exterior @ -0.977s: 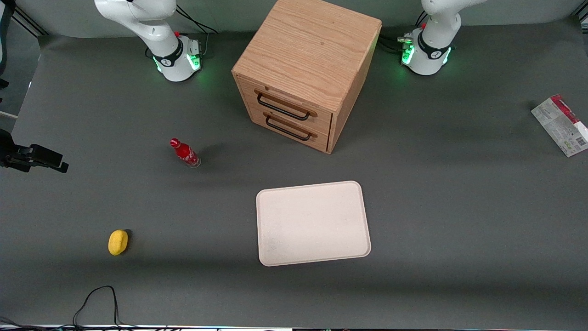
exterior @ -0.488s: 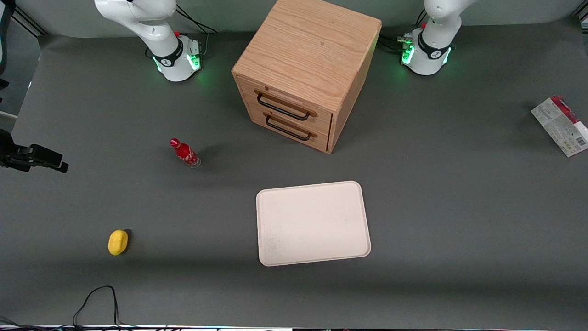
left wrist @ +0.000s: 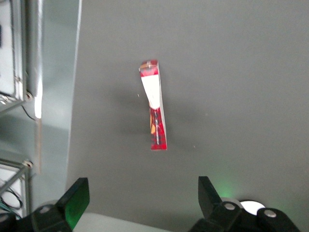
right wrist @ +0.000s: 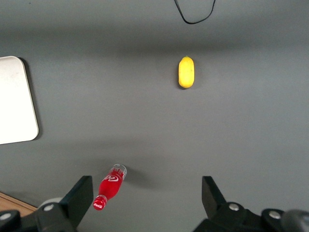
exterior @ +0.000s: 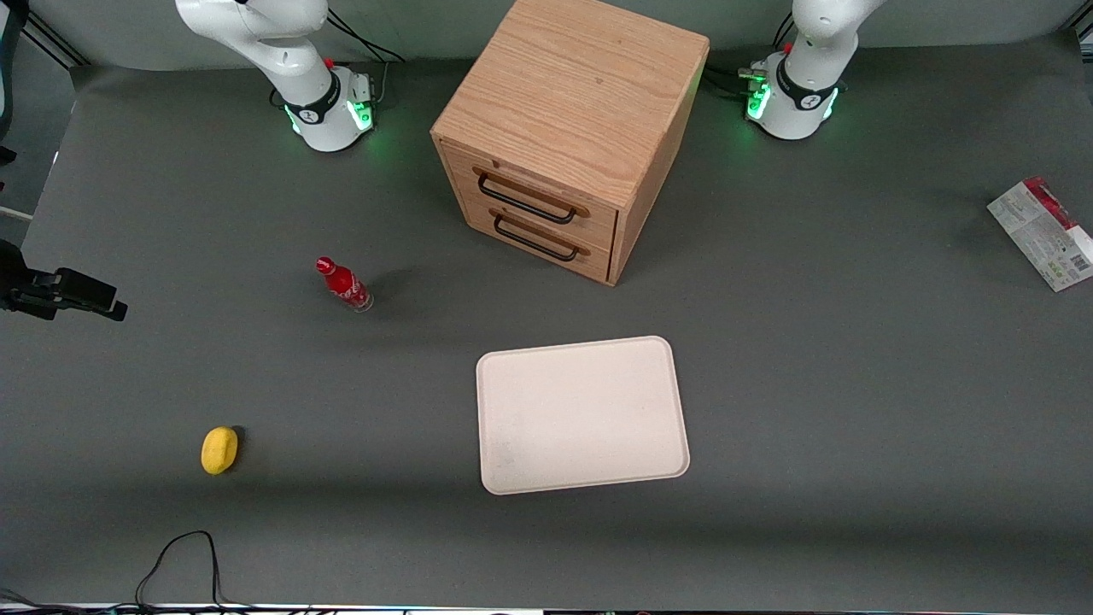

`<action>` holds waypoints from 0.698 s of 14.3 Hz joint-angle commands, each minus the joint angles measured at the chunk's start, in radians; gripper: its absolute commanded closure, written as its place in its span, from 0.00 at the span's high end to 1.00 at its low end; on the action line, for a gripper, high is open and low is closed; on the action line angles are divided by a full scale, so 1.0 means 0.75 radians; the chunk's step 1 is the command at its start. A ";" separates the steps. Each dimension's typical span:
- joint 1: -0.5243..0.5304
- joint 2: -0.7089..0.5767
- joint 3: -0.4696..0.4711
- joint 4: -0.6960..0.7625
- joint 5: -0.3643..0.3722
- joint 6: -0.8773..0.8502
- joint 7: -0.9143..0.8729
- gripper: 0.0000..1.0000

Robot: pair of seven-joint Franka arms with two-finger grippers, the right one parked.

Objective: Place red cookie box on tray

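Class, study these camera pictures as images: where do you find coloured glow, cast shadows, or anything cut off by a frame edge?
Front view: green glow on the mat around both arm bases; the wooden cabinet shadows the mat beside it; the red cookie box runs off the frame edge. Left wrist view: the gripper with open jaws hangs above the box; one finger is tinted green. The tray looks evenly lit.

My surface (exterior: pixel 854 384) is dark grey, matte and evenly lit, with soft shadows. A pale wall strip (exterior: pixel 427 21) runs along the frame's upper edge, and the wooden cabinet (exterior: pixel 581 102) sits upper centre. My claw (left wrist: pixel 141 193) hangs above the surface.
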 commanded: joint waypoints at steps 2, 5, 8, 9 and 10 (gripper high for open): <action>0.046 -0.028 -0.013 -0.236 0.004 0.159 -0.123 1.00; 0.052 -0.048 -0.011 -0.466 0.010 0.384 -0.220 1.00; 0.088 -0.050 -0.007 -0.694 0.002 0.705 -0.228 1.00; 0.097 -0.040 -0.007 -0.751 0.002 0.797 -0.230 1.00; 0.099 -0.026 -0.007 -0.812 0.002 0.905 -0.230 1.00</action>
